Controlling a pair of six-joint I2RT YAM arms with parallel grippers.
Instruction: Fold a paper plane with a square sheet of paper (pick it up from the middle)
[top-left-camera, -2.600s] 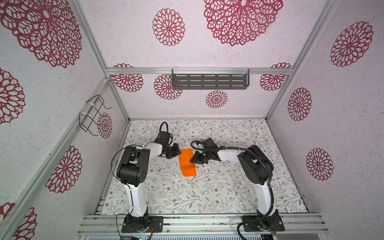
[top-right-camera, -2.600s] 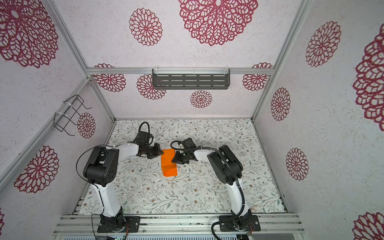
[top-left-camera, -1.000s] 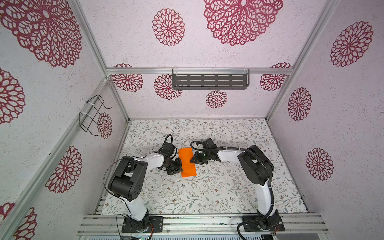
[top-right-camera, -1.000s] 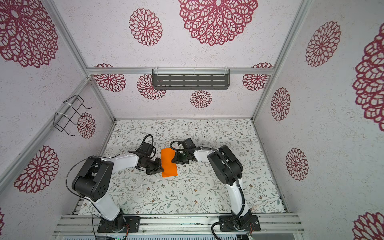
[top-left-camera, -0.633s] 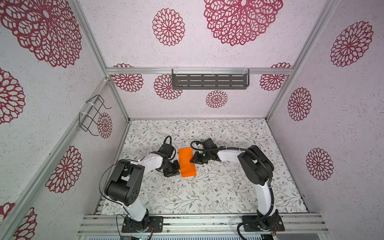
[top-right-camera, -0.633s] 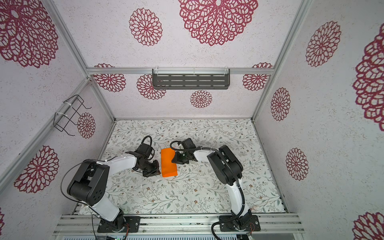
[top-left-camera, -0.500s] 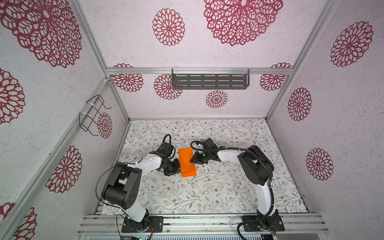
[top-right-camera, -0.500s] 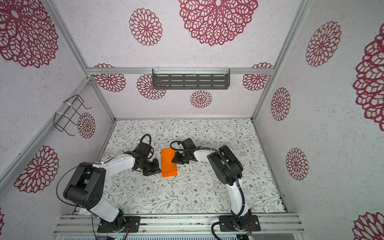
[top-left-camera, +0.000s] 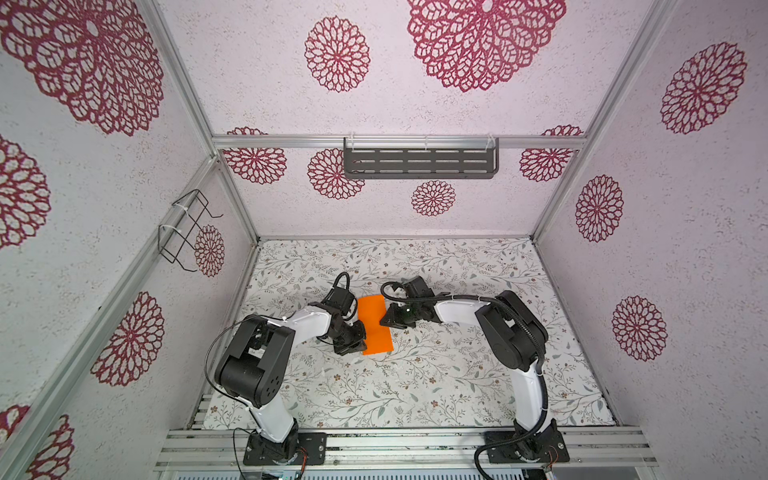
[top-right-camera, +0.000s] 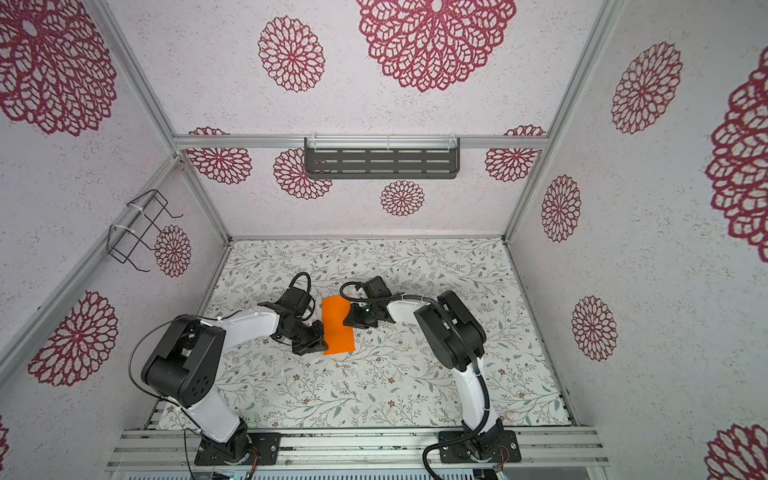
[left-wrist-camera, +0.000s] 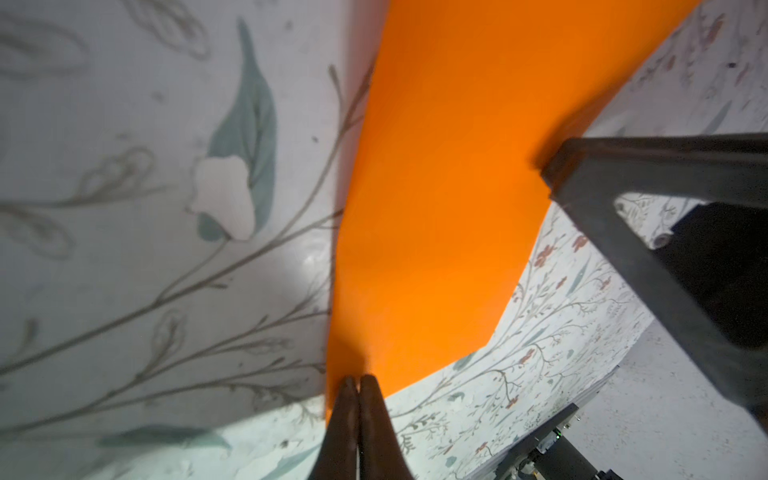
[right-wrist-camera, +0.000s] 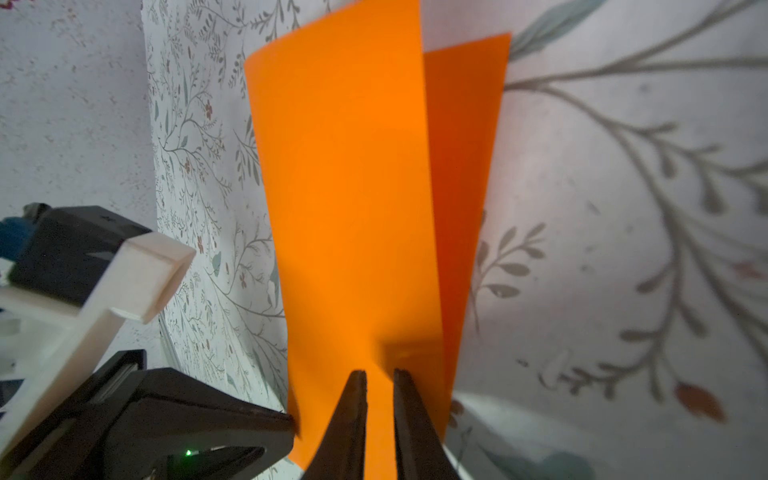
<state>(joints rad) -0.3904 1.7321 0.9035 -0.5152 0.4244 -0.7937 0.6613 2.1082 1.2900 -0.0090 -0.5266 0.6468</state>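
The square sheet of paper (top-left-camera: 374, 324) (top-right-camera: 337, 325) is bright orange and lies on the floral table folded in half into an upright rectangle. No paper plane shape shows. My left gripper (top-left-camera: 360, 343) (top-right-camera: 320, 345) is shut, and its tips (left-wrist-camera: 358, 379) press on the paper's (left-wrist-camera: 436, 208) folded left edge near the near corner. My right gripper (top-left-camera: 384, 320) (top-right-camera: 347, 320) rests on the opposite long edge, its fingers (right-wrist-camera: 379, 372) a narrow gap apart on top of the paper (right-wrist-camera: 353, 208). There the two layers stand slightly apart.
A grey slotted shelf (top-left-camera: 419, 164) hangs on the back wall and a black wire rack (top-left-camera: 187, 232) on the left wall. Aluminium rails (top-left-camera: 399, 444) with both arm bases run along the table's front edge. Patterned walls close in three sides.
My left gripper has slid along the paper's left edge from its far end toward the near corner. The right gripper and the paper have stayed put.
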